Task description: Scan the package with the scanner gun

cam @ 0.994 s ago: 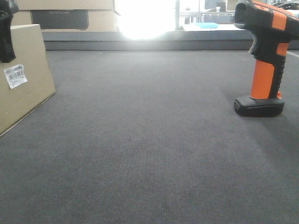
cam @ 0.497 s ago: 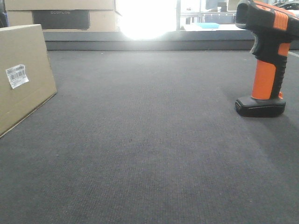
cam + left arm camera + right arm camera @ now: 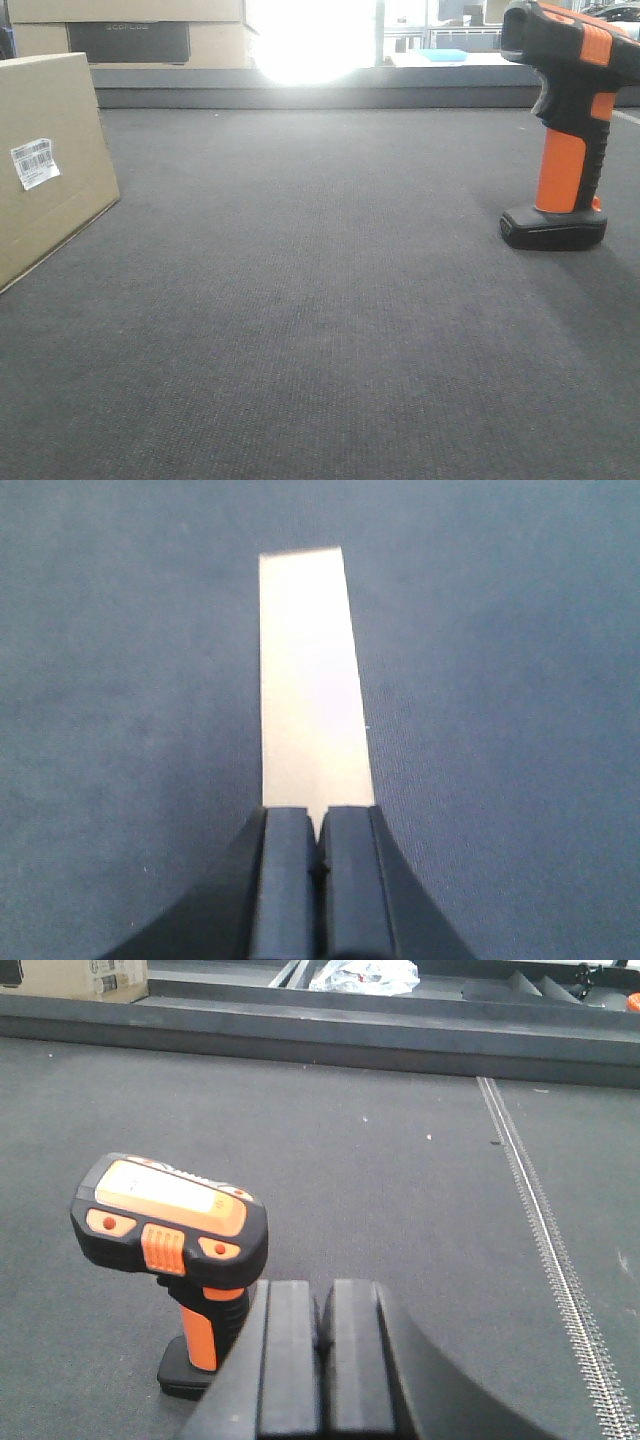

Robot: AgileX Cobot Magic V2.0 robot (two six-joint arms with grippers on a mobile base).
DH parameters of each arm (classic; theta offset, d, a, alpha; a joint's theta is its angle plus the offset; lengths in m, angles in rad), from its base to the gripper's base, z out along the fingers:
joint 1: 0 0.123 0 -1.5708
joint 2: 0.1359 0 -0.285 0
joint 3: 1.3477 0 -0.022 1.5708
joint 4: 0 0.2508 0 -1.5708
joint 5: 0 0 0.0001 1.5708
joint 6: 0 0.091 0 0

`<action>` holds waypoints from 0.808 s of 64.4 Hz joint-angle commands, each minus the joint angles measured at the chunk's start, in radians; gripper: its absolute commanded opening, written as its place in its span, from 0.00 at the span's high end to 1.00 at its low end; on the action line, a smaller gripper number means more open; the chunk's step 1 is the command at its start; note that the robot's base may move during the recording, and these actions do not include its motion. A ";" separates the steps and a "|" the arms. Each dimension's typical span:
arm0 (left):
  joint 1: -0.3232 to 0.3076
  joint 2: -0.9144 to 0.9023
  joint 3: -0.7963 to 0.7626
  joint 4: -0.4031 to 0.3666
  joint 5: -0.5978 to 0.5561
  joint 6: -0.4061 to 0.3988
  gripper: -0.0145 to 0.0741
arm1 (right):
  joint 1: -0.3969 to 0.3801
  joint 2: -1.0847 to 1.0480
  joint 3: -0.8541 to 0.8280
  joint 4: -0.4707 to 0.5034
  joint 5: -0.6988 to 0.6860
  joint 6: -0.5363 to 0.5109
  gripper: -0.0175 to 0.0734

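Observation:
The package (image 3: 50, 170), a plain brown box with a white barcode label (image 3: 35, 163), stands at the left edge of the dark mat. From the left wrist view its top face (image 3: 310, 680) is a pale strip straight below and ahead of my left gripper (image 3: 318, 820), which hangs above it shut and empty. The scanner gun (image 3: 565, 130), black with an orange handle, stands upright on its flat base at the right. My right gripper (image 3: 320, 1305) is shut and empty, just right of the scanner gun (image 3: 175, 1230) and apart from it. Neither gripper shows in the front view.
Stacked cardboard boxes with a dark panel (image 3: 130, 40) sit behind a raised ledge (image 3: 320, 92) at the back. A bright glare fills the back centre. A metal strip (image 3: 540, 1230) runs along the mat at the right, and crumpled white plastic (image 3: 365, 975) lies beyond the ledge.
One second ago my left gripper hung at the front view's top left, in front of the package; it has left that view. Package and scanner gun stay put.

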 commanded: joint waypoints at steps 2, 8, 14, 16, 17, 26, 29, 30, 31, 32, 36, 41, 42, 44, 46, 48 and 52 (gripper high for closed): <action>0.000 -0.134 0.135 -0.007 -0.139 -0.002 0.96 | -0.006 -0.041 0.014 -0.007 -0.004 0.002 0.99; 0.000 -0.254 0.255 -0.007 -0.224 -0.002 0.96 | -0.006 -0.116 0.053 -0.007 -0.004 0.002 0.99; 0.000 -0.359 0.340 -0.007 -0.282 -0.002 0.96 | -0.006 -0.206 0.098 -0.007 -0.004 0.002 0.99; 0.000 -0.394 0.367 -0.007 -0.301 -0.004 0.96 | -0.006 -0.242 0.114 -0.007 -0.004 0.002 0.99; 0.000 -0.407 0.377 -0.014 -0.308 -0.004 0.96 | -0.006 -0.256 0.120 -0.007 -0.004 0.002 0.99; 0.000 -0.533 0.461 -0.021 -0.379 -0.004 0.96 | -0.006 -0.409 0.175 -0.007 0.008 0.002 0.99; 0.000 -0.572 0.478 -0.034 -0.392 -0.004 0.96 | -0.006 -0.450 0.191 -0.007 0.010 0.002 0.99; 0.000 -0.587 0.485 -0.037 -0.395 -0.004 0.96 | -0.006 -0.469 0.197 -0.007 0.010 0.002 0.99; 0.000 -0.596 0.489 -0.039 -0.398 -0.004 0.96 | -0.006 -0.482 0.201 -0.004 0.010 0.002 0.99; 0.000 -0.605 0.496 -0.045 -0.401 -0.004 0.96 | -0.006 -0.493 0.205 0.001 0.012 0.002 0.99; 0.000 -0.638 0.512 -0.053 -0.409 -0.004 0.96 | -0.006 -0.539 0.216 0.005 0.026 0.002 0.99; 0.000 -0.664 0.527 -0.055 -0.409 -0.004 0.96 | -0.006 -0.580 0.226 0.005 0.040 0.002 0.99; 0.000 -0.669 0.530 -0.055 -0.409 -0.004 0.96 | -0.006 -0.581 0.229 0.005 0.040 0.002 0.99; 0.000 -0.674 0.530 -0.055 -0.407 -0.004 0.96 | -0.006 -0.586 0.230 0.005 0.042 0.002 0.99; 0.000 -0.674 0.530 -0.055 -0.407 -0.004 0.96 | -0.006 -0.588 0.232 0.005 0.042 0.002 0.99; 0.000 -0.674 0.530 -0.055 -0.409 -0.004 0.96 | -0.006 -0.588 0.232 0.005 0.042 0.002 0.99; 0.000 -0.674 0.530 -0.055 -0.409 -0.004 0.96 | -0.006 -0.588 0.231 0.005 0.045 0.002 0.99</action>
